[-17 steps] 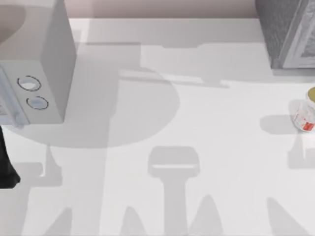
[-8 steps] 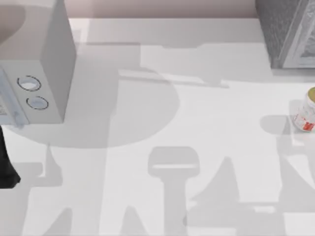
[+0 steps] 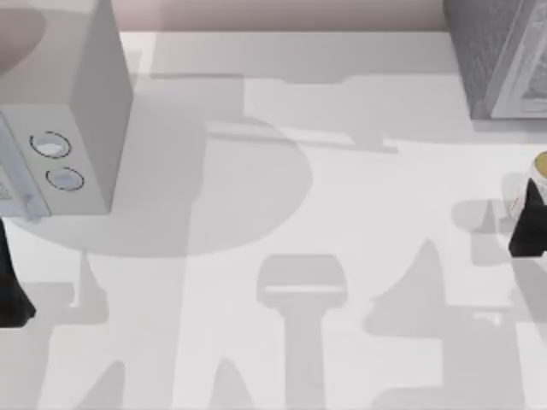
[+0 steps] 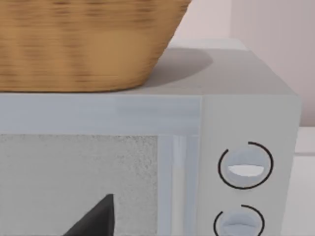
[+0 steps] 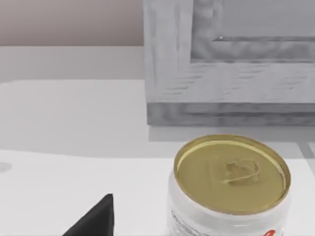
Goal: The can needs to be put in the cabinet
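Gold-topped can (image 5: 229, 184) is standing upright; right end effector (image 3: 528, 224) is just beside it, though its opening I cannot tell.

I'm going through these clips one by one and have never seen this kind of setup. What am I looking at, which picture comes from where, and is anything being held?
This is a simulated table with two AgileX arms, each ending in a two-finger pincer. One picture looks down from above the table; the other two come from cameras on the arms' wrists.

In the top view, a white box with two round dials stands at the left, and the grey speckled cabinet at the far right. The small can, white with a gold top, stands upright on the table in front of the cabinet, at the right edge.

The right pincer is the dark shape just beside the can; the right wrist view shows one finger next to the can, not gripping it. The left pincer sits at the left edge, facing the dial box, which carries a wicker basket. Nothing looks held.
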